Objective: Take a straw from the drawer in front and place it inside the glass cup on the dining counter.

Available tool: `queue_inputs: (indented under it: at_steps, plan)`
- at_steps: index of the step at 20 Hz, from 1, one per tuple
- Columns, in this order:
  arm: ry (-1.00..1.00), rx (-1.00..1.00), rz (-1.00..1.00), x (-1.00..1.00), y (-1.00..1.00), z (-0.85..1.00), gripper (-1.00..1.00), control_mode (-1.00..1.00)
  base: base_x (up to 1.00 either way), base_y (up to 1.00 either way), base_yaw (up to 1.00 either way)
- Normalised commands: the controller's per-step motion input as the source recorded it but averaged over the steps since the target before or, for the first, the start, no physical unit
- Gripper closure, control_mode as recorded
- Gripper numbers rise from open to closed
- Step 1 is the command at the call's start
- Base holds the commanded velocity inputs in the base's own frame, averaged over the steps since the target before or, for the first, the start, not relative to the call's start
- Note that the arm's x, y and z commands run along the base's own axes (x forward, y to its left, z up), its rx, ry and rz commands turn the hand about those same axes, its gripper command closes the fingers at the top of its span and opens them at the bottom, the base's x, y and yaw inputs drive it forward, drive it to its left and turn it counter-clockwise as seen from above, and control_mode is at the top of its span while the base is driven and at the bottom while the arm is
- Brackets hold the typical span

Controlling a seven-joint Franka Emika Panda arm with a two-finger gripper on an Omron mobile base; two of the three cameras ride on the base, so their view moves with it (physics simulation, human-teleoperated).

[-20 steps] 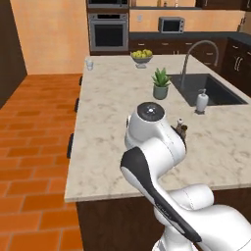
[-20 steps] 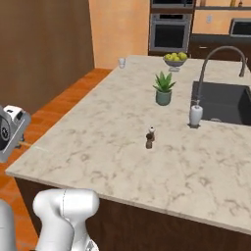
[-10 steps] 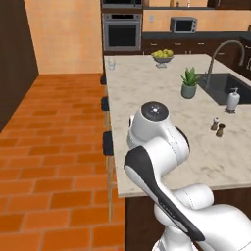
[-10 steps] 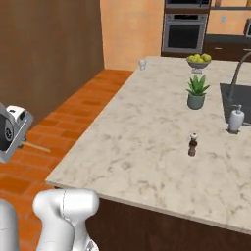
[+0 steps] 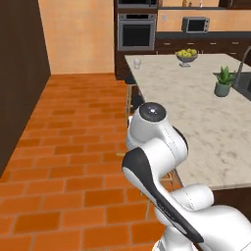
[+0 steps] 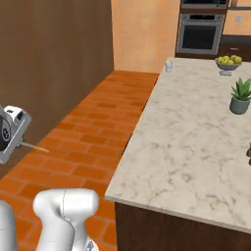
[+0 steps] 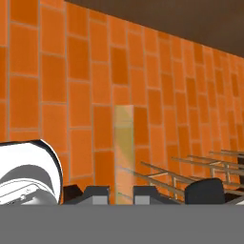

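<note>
My gripper (image 7: 121, 194) is shut on the straw (image 7: 123, 150), a thin pale tan stick rising between the two fingertips against the orange brick floor. From the right base camera the hand (image 6: 11, 132) hangs at the far left over the floor, the straw (image 6: 34, 146) jutting out to its right. The glass cup (image 5: 137, 62) stands at the far left corner of the dining counter (image 5: 196, 110), well away from the hand. It shows again as a small whitish glass cup (image 6: 168, 65) on the marbled dining counter (image 6: 191, 132). The drawer is out of view.
A fruit bowl (image 5: 187, 55) and a potted plant (image 5: 224, 81) stand on the counter. Bar stools (image 7: 205, 187) line the island's left side. A dark wood wall (image 6: 54, 54) rises on the left, an oven (image 6: 197, 33) at the back. Brick floor (image 5: 73, 147) lies between.
The whole picture has shifted: the base has driven, so the island now sits further right and more floor shows. The gripper still holds the straw.
</note>
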Motion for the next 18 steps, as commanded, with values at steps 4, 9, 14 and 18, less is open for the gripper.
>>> queue_inputs:
  at_steps: [4, 9, 14, 18]
  plan:
    - [0.0, 0.0, 0.0, 0.0, 0.0, 0.0, 1.0, 1.0, 0.84, 0.82, -0.12]
    - [0.0, 0.0, 0.0, 0.0, 0.0, 0.0, 1.0, 1.0, 0.95, 0.88, -0.45]
    - [0.0, 0.0, 0.0, 0.0, 0.0, 0.0, 1.0, 1.0, 0.66, 0.99, -0.34]
    - [0.0, 0.0, 0.0, 0.0, 0.0, 0.0, 1.0, 1.0, 0.0, 1.0, -0.02]
